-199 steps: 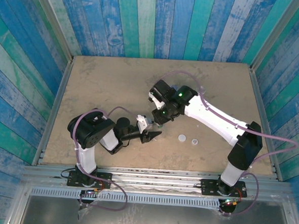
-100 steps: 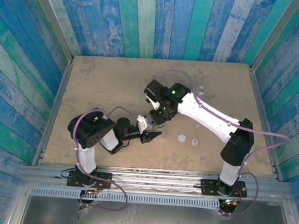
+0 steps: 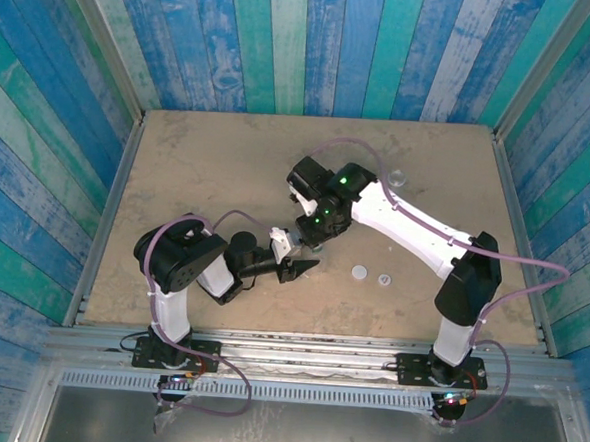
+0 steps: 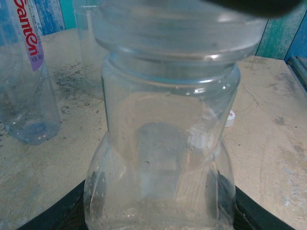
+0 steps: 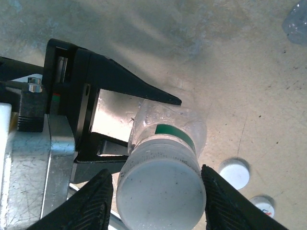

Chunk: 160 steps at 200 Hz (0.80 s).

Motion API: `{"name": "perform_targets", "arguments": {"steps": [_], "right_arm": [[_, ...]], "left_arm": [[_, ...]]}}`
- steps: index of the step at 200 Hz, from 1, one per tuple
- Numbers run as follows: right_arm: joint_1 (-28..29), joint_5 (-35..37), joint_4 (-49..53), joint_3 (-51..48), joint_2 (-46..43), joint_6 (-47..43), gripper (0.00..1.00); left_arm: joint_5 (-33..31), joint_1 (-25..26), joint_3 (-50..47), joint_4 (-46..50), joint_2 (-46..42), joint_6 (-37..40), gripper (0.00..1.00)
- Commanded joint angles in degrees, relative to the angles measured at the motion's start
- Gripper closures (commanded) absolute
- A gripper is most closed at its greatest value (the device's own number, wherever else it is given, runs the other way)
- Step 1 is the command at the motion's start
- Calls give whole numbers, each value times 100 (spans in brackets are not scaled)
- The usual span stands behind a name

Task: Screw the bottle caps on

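Sandy tabletop (image 3: 198, 175) carries everything. On it the left gripper (image 3: 307, 267) is clamped on an upright clear bottle (image 4: 163, 158). A pink-lettered bottle (image 4: 24, 96) and a plain bottle (image 4: 86, 62) stand close beside. From above, the right gripper (image 5: 157, 179) flanks the white cap (image 5: 160, 196) on the held neck; whether it is squeezing or just clear I cannot tell. A loose cap (image 5: 234, 172) and a second cap (image 5: 261, 205) lie nearby.

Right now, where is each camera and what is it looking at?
Top external: above and behind, looking down at the table; both arms show.
Left wrist: low, facing sideways into the clear bottle; the left fingers at the bottom.
Right wrist: looking down on the white cap between the right fingers.
Shared: both wrist views see that bottle.
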<state>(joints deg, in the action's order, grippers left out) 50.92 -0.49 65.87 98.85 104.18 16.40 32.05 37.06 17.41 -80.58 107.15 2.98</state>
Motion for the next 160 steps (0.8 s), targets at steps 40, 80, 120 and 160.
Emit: {"name": "perform_targets", "arguments": {"steps": [40, 80, 120, 160], "right_arm": [[15, -105, -135, -76, -489, -68, 31], [-59, 66, -178, -256, -658, 63, 36], [-197, 76, -241, -425, -601, 65, 59], [-242, 93, -293, -549, -457, 21, 66]], "left_arm": [[9, 3, 25, 145, 259, -61, 44], [18, 3, 20, 144, 274, -61, 44], [22, 3, 11, 136, 277, -57, 44], [26, -1, 3, 120, 263, -58, 44]]}}
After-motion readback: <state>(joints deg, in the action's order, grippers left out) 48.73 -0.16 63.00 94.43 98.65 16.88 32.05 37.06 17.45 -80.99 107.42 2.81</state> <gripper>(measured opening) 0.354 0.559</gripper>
